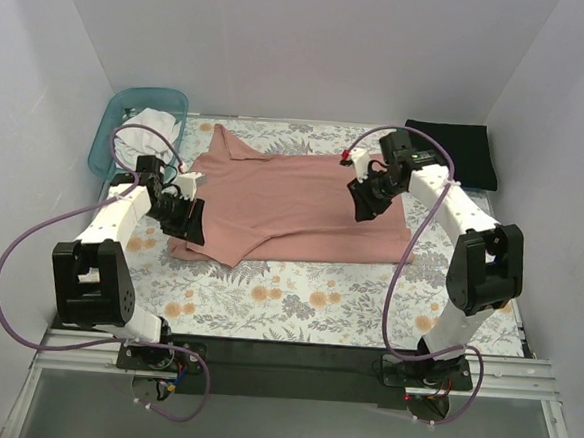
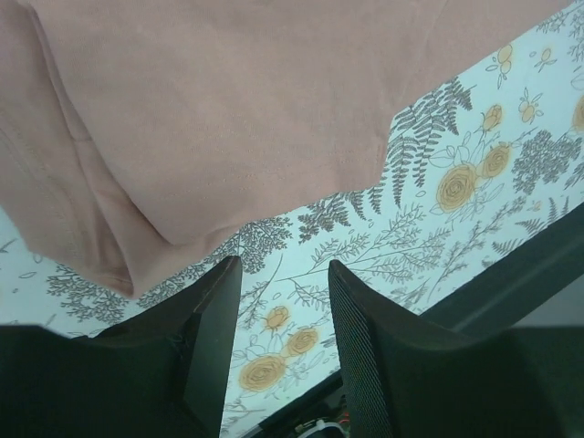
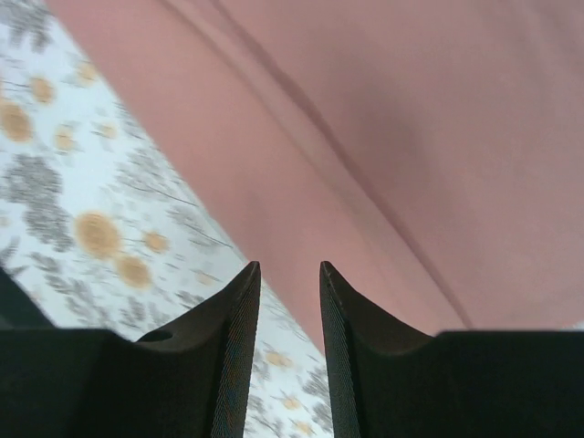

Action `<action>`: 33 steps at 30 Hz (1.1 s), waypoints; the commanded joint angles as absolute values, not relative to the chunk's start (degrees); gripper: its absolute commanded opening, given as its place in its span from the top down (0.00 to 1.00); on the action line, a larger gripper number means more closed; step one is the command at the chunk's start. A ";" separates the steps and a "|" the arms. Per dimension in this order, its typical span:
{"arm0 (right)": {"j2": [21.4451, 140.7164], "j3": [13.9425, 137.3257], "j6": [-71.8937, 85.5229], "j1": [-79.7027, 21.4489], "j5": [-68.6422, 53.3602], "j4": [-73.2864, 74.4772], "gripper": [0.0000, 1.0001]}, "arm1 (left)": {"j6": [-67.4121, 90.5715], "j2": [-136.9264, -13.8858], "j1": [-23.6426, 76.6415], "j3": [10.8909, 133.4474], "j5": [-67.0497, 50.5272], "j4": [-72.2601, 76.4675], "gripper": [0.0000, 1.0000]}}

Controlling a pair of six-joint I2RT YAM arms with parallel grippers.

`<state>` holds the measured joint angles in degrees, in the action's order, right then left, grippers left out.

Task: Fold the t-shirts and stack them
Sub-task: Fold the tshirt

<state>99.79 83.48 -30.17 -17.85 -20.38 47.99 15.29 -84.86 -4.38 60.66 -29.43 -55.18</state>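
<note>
Top external: left gripper (image 1: pixel 185 230) and right gripper (image 1: pixel 364 206) spread empty above pink t-shirt (image 1: pixel 294 194) edges; basket (image 1: pixel 104 144) back-left, black t-shirt (image 1: pixel 464 151) back-right.

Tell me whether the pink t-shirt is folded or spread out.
Mostly spread: the pink t-shirt lies flat and wide across the table, not in a compact fold. The left wrist view shows only one edge doubled over.
</note>
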 commanded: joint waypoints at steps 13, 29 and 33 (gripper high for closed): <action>104.15 80.60 -12.48 -39.98 -28.31 28.31 0.58 | 26.98 -91.84 -7.73 61.44 -25.14 -55.19 0.51; 104.86 73.39 -13.53 -39.90 -22.86 26.98 0.60 | 30.14 -97.47 -7.91 62.84 -21.09 -50.72 0.49; 104.06 71.63 -13.97 -39.64 -21.18 27.07 0.60 | 30.67 -97.56 -7.91 63.98 -22.76 -50.71 0.52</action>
